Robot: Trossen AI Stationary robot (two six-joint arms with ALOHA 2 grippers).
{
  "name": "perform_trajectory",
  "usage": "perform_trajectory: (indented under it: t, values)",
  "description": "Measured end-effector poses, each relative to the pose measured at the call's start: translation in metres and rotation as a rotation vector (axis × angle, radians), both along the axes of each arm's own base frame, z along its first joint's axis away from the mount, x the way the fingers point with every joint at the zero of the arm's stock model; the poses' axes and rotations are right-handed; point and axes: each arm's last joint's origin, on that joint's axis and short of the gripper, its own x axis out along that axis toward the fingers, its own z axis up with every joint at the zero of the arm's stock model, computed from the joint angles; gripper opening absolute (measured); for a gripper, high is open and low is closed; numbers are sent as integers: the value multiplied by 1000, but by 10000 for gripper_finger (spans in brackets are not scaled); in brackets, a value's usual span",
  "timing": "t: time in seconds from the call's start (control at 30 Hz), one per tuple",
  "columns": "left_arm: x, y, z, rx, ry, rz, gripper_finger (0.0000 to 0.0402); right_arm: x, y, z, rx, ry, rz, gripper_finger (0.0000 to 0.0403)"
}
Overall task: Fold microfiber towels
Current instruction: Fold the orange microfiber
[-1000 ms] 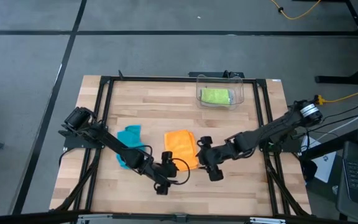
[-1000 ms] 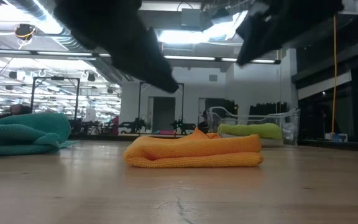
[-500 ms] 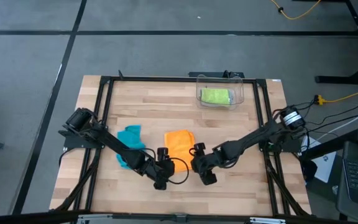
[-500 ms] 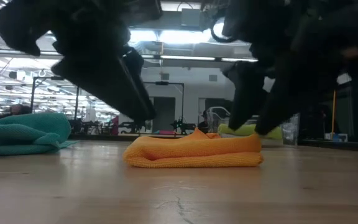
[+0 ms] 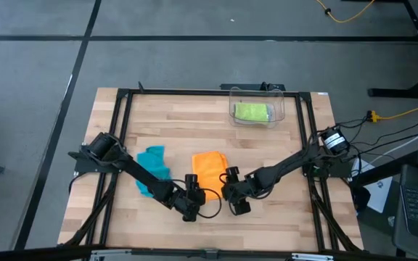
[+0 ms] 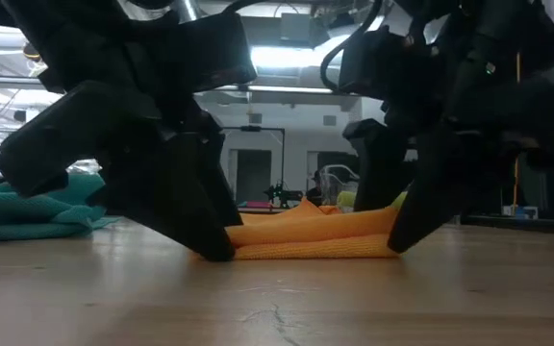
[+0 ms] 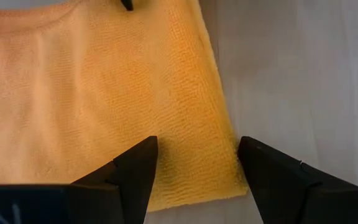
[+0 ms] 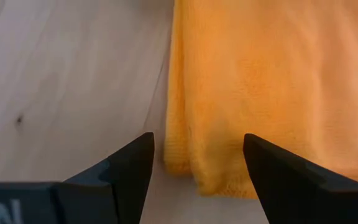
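Observation:
The orange towel (image 5: 210, 171) lies folded flat on the table's near middle. My left gripper (image 5: 192, 197) is open and low at the towel's near left corner (image 7: 219, 180); its fingers straddle that corner. My right gripper (image 5: 235, 198) is open and low at the near right corner (image 8: 188, 163), also straddling it. The teal towel (image 5: 153, 168) lies bunched to the left of the orange one. The lime green towel (image 5: 252, 112) lies in the clear bin. No grey towel is in view. My left gripper has its fingertips (image 6: 214, 248) down at the table by the orange towel's near left corner, slanting down from the left. I cannot tell whether they touch the cloth. My right gripper has its fingertips (image 6: 399, 238) down by the near right corner, slanting from the right. I cannot tell whether they touch.
The clear plastic bin (image 5: 278, 109) stands at the table's far right of middle. A black frame (image 5: 122, 116) runs round the tabletop. Bare wood (image 5: 267, 156) lies between the orange towel and the right edge.
Both grippers have come down to table height at the orange towel's near corners. My right gripper has gone almost straight down, my left gripper a little toward the far edge. The towel has kept still.

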Motion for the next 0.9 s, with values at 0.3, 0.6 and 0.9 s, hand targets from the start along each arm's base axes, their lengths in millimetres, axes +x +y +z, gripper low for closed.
perform_trajectory:
  t: [0.3,0.6,0.9]
  values:
    - [-3,-3,0,7,12,-15,227,0,3,-8,9,24,-3,247]
    - [-7,-7,3,11,26,-47,227,1,4,-17,22,44,-36,204]
    - [-10,-8,17,-55,18,-77,228,1,4,-18,24,44,-38,181]
